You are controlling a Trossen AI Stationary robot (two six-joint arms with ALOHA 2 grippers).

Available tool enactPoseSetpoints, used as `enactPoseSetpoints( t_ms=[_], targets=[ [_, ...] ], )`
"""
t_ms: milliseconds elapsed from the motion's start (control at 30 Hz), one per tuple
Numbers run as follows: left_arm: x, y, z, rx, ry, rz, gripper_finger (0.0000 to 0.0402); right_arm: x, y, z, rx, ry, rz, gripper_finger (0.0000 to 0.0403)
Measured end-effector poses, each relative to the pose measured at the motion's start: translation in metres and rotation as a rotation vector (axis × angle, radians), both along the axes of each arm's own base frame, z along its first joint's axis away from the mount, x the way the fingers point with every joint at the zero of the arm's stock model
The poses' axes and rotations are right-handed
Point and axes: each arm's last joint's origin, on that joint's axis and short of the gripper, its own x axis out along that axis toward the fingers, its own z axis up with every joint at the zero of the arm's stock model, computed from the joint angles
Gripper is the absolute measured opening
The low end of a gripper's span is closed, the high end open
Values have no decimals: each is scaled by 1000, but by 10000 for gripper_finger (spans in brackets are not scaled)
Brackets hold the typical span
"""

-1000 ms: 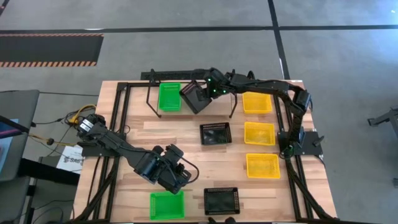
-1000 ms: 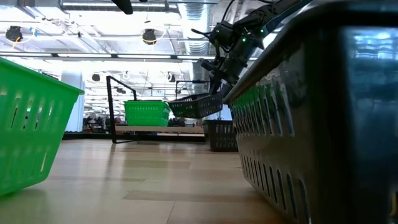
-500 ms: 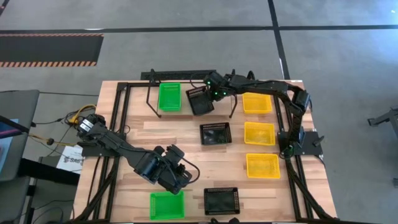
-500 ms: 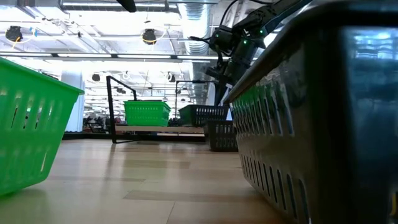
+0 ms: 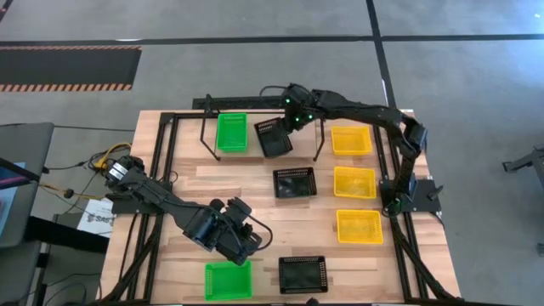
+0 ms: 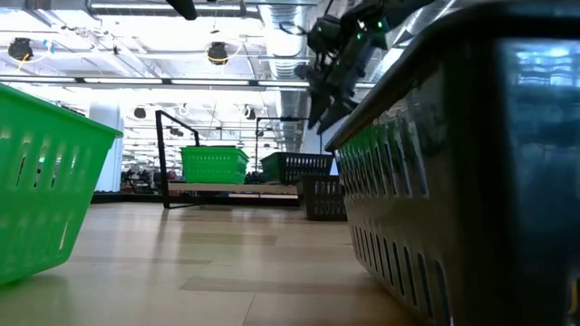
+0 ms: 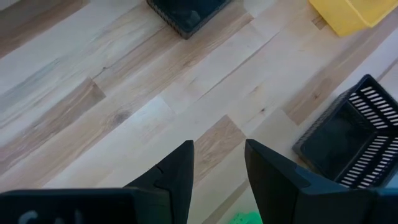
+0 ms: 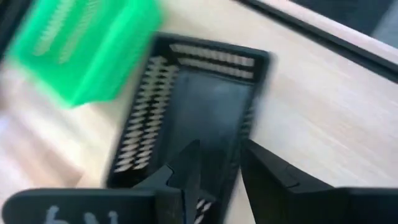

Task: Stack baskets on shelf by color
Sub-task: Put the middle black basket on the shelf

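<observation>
On the shelf (image 5: 299, 140) at the table's far side, a green basket (image 5: 231, 133) and a black basket (image 5: 274, 137) rest side by side on their bottoms. The low view shows both on the plank (image 6: 236, 187). My right gripper (image 5: 289, 119) hangs open above the black basket (image 8: 186, 106), clear of it (image 6: 322, 109). My left gripper (image 5: 253, 245) hovers open over bare table near the front (image 7: 217, 168), nothing between its fingers.
Loose on the table are a black basket (image 5: 295, 182) at the middle, a green one (image 5: 229, 279) and a black one (image 5: 303, 274) at the near edge. Three yellow baskets (image 5: 354, 181) stand in a row down the right side.
My right gripper has carried the tilted black basket down onto the shelf beside the green one, let go of it, and risen up and toward the far edge. The basket now sits level on the plank. My left arm has kept still.
</observation>
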Motion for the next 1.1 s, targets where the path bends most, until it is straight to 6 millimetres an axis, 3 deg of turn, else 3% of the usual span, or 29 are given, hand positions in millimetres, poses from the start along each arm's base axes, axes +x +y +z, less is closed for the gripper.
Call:
enactPoseSetpoints(
  t_ms=[133, 333, 567, 833, 1100],
  targets=[
    [1, 2, 0, 0, 1, 7, 130, 5, 23, 9, -1, 57, 193, 110],
    [2, 3, 0, 0, 1, 10, 130, 2, 57, 10, -36, 244, 416, 13],
    [2, 3, 0, 0, 0, 10, 130, 6, 82, 7, -137, 329, 537, 5],
    [2, 3, 0, -4, -4, 20, 130, -3, 72, 6, -248, 480, 477, 2],
    [2, 3, 0, -3, -5, 21, 130, -10, 53, 2, -209, 478, 368, 1]
  ],
)
